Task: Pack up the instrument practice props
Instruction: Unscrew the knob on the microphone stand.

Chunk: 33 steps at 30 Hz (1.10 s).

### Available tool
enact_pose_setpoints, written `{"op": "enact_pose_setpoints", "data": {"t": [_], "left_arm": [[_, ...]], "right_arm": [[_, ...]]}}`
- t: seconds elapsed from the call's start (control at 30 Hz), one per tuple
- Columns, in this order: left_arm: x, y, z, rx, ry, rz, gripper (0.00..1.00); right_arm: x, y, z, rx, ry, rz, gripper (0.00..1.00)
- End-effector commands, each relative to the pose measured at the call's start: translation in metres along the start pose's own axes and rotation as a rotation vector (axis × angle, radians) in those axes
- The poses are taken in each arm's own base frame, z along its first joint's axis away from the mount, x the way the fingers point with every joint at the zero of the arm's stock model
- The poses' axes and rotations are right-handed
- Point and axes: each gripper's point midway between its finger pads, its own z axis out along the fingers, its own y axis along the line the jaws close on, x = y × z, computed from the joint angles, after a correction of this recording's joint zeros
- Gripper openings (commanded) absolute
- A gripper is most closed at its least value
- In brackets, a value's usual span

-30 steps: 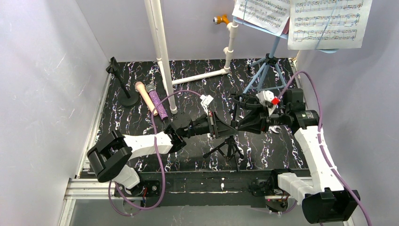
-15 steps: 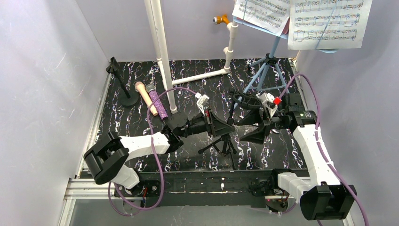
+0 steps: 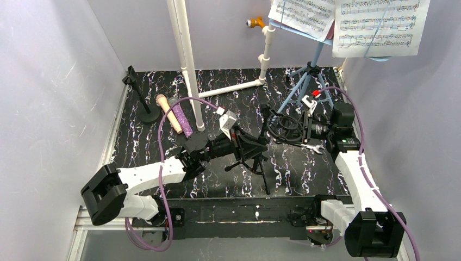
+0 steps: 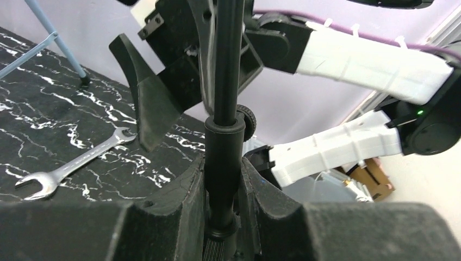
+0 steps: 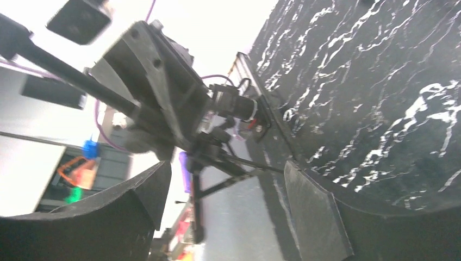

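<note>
Operator: Where is the black mic tripod (image 3: pixel 262 169)?

Technician: At the centre of the top view, tilted, with its thin legs spread toward the lower centre. Whether the feet touch the black marbled table (image 3: pixel 147 138) cannot be told. In the left wrist view its round pole (image 4: pixel 227 81) runs up the middle of the frame.

Operator: State of the left gripper (image 3: pixel 244 145)?

Technician: Its jaws are closed on the pole. The left wrist view shows the black fingers (image 4: pixel 187 204) pressed against either side of the pole's thicker collar.

Operator: And the right gripper (image 3: pixel 280 129)?

Technician: Just right of centre, facing the left one. Its jaws stand wide and hold nothing. The right wrist view shows both fingers (image 5: pixel 117 215) far apart at the bottom of the frame.

Operator: Remaining props?

Technician:
- The peach microphone (image 3: pixel 168 111) and purple glitter microphone (image 3: pixel 184 120) lie side by side, left of centre.
- The black round-base holder (image 3: pixel 142 103) stands at upper left.
- The light-blue perforated music rack (image 3: pixel 310 81) stands at upper right, carrying the sheet-music pages (image 3: pixel 380 24).

Operator: Other items?

Technician: A silver open-ended wrench (image 3: pixel 312 145) lies flat just below the right gripper. White plastic pipes (image 3: pixel 187 60) stand at upper centre.
</note>
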Motion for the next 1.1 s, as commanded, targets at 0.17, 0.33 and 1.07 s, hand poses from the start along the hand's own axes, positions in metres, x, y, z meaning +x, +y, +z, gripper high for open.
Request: {"op": "enact_pose_setpoints", "data": {"t": [0.17,0.33,1.07], "left_arm": [[-0.016,-0.001,0.021,-0.009,-0.042,0.193,0.0],[-0.017,0.005,0.025,-0.029,-0.047,0.217,0.0],[-0.02,0.017,0.036,-0.116,-0.099,0.237,0.0]], "right_arm": [[-0.016,0.038,0.003,-0.047,0.03,0.269,0.78],[-0.011,0.036,0.004,-0.049,0.039,0.335,0.65],[-0.013,0.024,0.009,-0.03,0.012,0.42,0.42]]}}
